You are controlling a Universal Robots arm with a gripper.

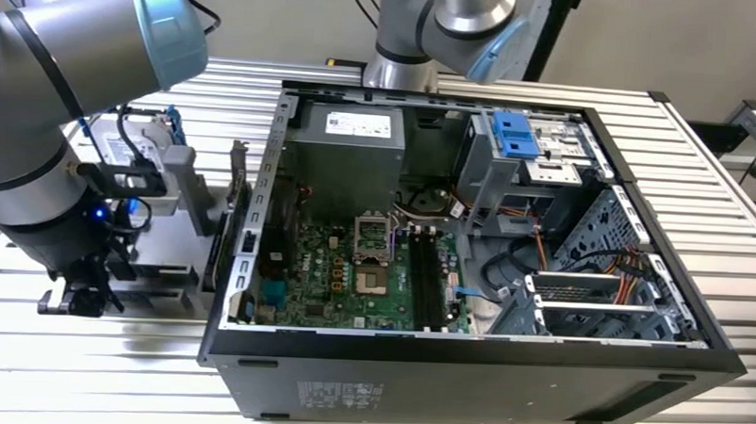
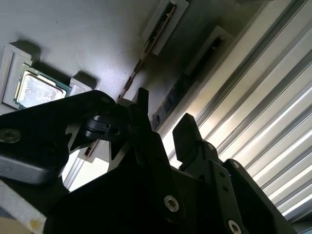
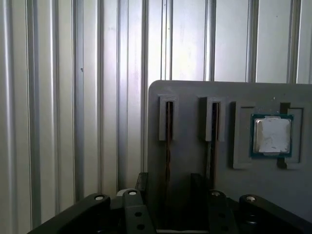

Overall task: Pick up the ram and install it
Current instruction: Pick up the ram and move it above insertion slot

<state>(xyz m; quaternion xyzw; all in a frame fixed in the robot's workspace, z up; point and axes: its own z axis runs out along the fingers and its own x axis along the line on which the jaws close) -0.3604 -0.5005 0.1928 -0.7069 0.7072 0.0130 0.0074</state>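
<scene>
The arm is bending low at the exterior view's left of the open computer case, its gripper pointing down over a grey tray. The ram, a thin dark stick, is standing on edge in a tray slot, with a second stick between it and the processor. The jaws are spread apart on either side of it; I cannot tell whether they are touching it.

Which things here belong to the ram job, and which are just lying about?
Part of the job:
- hand, open at the gray tray
- two ram sticks standing in the tray's slots
- black motherboard slots in the open case

Lying about:
- processor chip
- power supply
- blue drive bracket
</scene>
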